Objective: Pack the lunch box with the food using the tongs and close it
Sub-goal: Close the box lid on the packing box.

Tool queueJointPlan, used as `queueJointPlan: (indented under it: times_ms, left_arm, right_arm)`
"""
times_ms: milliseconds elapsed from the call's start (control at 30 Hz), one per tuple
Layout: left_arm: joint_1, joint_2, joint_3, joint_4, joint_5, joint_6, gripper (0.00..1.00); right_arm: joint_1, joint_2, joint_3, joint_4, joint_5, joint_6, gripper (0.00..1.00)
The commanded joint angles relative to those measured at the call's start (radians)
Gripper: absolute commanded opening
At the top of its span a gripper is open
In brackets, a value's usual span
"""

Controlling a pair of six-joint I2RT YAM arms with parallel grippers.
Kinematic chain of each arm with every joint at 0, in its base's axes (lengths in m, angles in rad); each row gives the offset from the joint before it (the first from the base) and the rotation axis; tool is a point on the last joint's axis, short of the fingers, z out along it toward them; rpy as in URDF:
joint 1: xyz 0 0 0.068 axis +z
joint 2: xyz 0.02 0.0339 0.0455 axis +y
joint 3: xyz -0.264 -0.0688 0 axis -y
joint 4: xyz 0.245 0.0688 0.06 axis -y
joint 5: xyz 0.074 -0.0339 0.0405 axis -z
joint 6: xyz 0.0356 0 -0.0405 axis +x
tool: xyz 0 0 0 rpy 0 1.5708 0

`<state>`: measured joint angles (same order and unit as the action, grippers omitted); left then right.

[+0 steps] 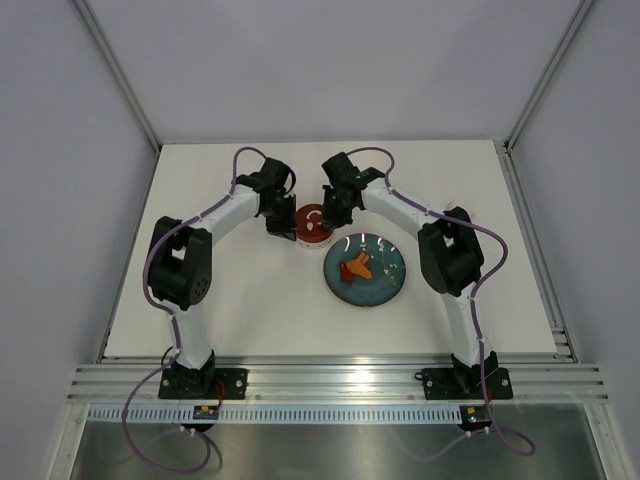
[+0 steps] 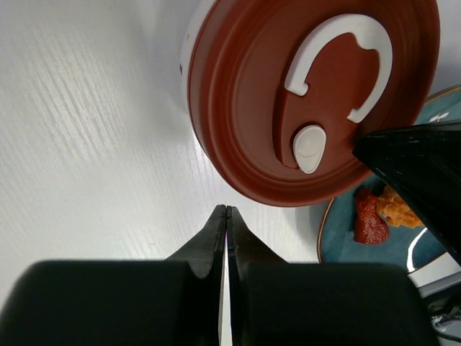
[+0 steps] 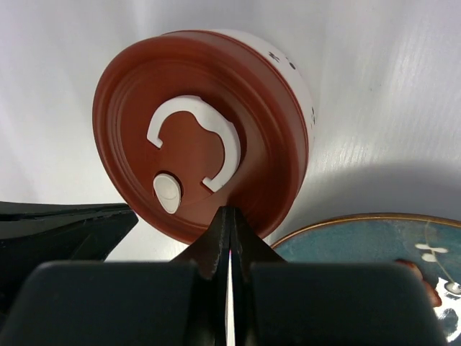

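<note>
The lunch box point(image 1: 313, 224) stands near the table's middle with its red lid point(image 2: 310, 94) on top, white curled mark facing up. Its pale side wall point(image 3: 292, 79) shows under the lid. My left gripper point(image 2: 227, 209) is shut and empty, its tips just short of the lid's left rim. My right gripper point(image 3: 229, 210) is also shut and empty, with its tips over the lid's near edge, seemingly touching it. Orange and red food pieces point(image 1: 357, 266) lie on the teal plate point(image 1: 392, 285), also seen as food point(image 2: 382, 213) past the lid. The tongs are out of view.
The teal plate point(image 3: 360, 238) sits right beside the lunch box, to its front right. Both arms arch over the white table point(image 1: 230, 300) and meet at the box. Grey walls enclose the table's back and sides.
</note>
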<state>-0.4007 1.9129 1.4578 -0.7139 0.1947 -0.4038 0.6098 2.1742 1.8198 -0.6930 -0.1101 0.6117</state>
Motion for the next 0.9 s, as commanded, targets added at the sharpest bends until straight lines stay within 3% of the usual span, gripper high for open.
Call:
queueJointPlan:
  times_ms: [0, 400, 867]
  left_arm:
    - [0.000, -0.054, 0.030, 0.022, 0.000, 0.009, 0.00]
    - [0.000, -0.166, 0.122, -0.030, -0.028, 0.016, 0.00]
    - [0.020, -0.206, 0.090, -0.041, -0.074, 0.010, 0.00]
  right_arm:
    - [0.010, -0.046, 0.004, -0.010, 0.021, -0.007, 0.00]
    - [0.010, -0.132, 0.121, -0.040, 0.050, -0.015, 0.00]
    - [0.031, 0.030, -0.002, 0.001, -0.028, 0.016, 0.00]
